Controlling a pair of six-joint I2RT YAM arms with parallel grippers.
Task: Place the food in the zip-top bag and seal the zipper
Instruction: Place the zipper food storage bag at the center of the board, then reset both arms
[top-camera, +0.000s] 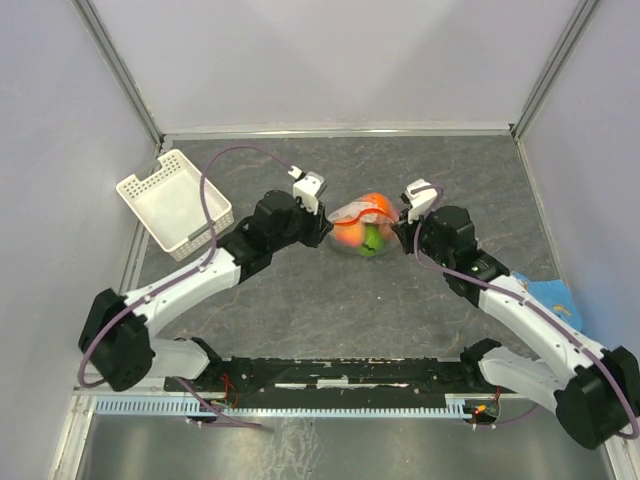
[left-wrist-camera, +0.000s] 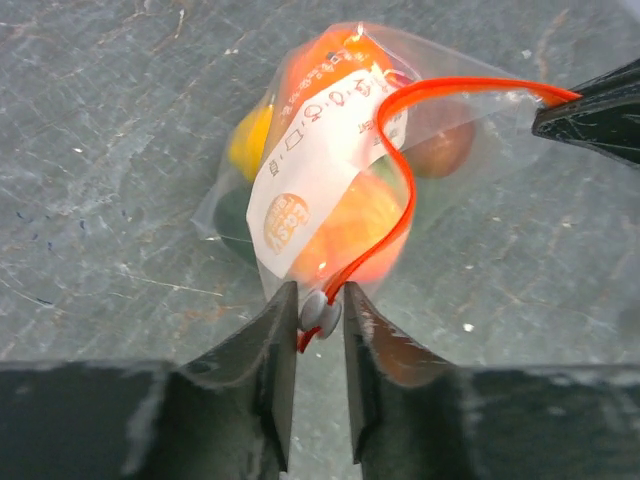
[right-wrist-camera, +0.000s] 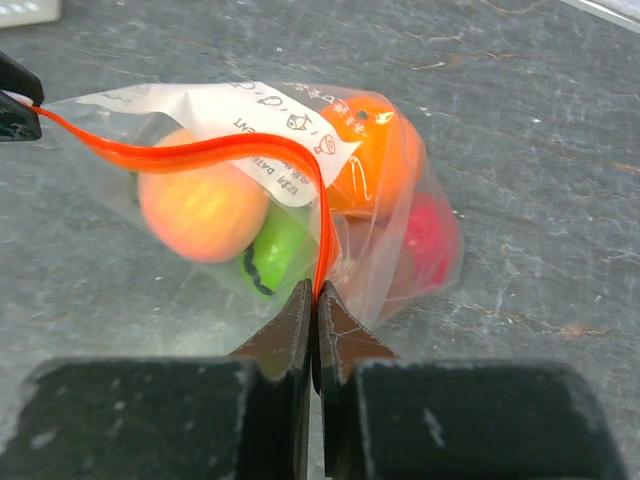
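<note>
The zip-top bag (top-camera: 362, 228) hangs above the grey table between my two grippers, with the food inside it: a peach piece (right-wrist-camera: 200, 205), a lime green one (right-wrist-camera: 280, 250), an orange one (right-wrist-camera: 375, 150), a pink-red one (right-wrist-camera: 430, 240), plus yellow (left-wrist-camera: 250, 140) and brown (left-wrist-camera: 440, 150). The orange-red zipper (left-wrist-camera: 405, 190) runs curved across the bag's top. My left gripper (left-wrist-camera: 320, 300) stands narrowly open around the grey slider (left-wrist-camera: 320, 315) at the zipper's left end. My right gripper (right-wrist-camera: 317, 292) is shut on the zipper's other end (right-wrist-camera: 322, 250).
A white perforated basket (top-camera: 175, 205) sits tilted at the back left. A blue cloth-like thing (top-camera: 550, 297) lies by the right wall. Grey walls enclose the table on three sides.
</note>
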